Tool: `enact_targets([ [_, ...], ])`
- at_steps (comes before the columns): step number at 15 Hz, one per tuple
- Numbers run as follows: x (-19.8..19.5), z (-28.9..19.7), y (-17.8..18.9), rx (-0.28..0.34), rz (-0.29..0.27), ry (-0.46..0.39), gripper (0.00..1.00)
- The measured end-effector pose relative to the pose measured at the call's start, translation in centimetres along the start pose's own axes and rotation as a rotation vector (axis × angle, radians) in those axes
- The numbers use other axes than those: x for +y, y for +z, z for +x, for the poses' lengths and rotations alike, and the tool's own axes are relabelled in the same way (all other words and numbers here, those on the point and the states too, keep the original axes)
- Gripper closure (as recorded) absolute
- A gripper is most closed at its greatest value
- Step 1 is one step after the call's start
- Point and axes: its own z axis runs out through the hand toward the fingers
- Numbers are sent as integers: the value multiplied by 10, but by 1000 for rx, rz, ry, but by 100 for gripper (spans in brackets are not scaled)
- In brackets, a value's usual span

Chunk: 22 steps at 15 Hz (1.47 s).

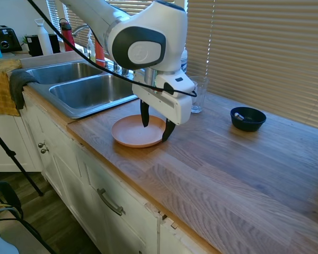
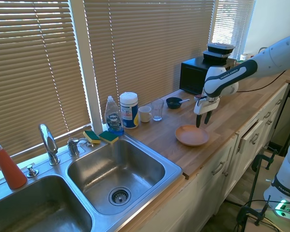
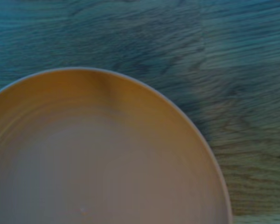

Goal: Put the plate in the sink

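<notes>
One step is in hand: we hover the gripper (image 1: 155, 124), fingers spread and empty, over the plate (image 1: 133, 133) on the countertop (image 1: 228, 164). Next we should lower one finger past the rim beneath us, close, then carry it to the sink (image 1: 90, 91).

One plate (image 2: 192, 136), one dark bowl (image 2: 173, 102), one glass (image 2: 157, 109), two sponges (image 2: 101, 137), two sink basins (image 2: 117, 172)

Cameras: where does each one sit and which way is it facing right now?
First exterior view: in front of the counter, looking along it toward the sink; arm comes in from upper left, open claw over the plate.
Second exterior view: above the sink, facing down the counter; arm enters from the right, claw above the plate's far edge.
Wrist view: looks straight down at the plate on wood; no robot parts show.
Both exterior views share plate, sink, bowl, glass.
</notes>
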Motion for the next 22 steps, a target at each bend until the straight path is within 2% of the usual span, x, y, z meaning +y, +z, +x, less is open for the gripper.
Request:
enact_targets([
  [2,-3,3,8,-34,-4,-13,0],
  [3,-5,3,10,-42,-5,-20,100],
  [8,-13,1,14,-80,-8,-28,100],
  [22,-37,5,25,-115,-10,-37,100],
])
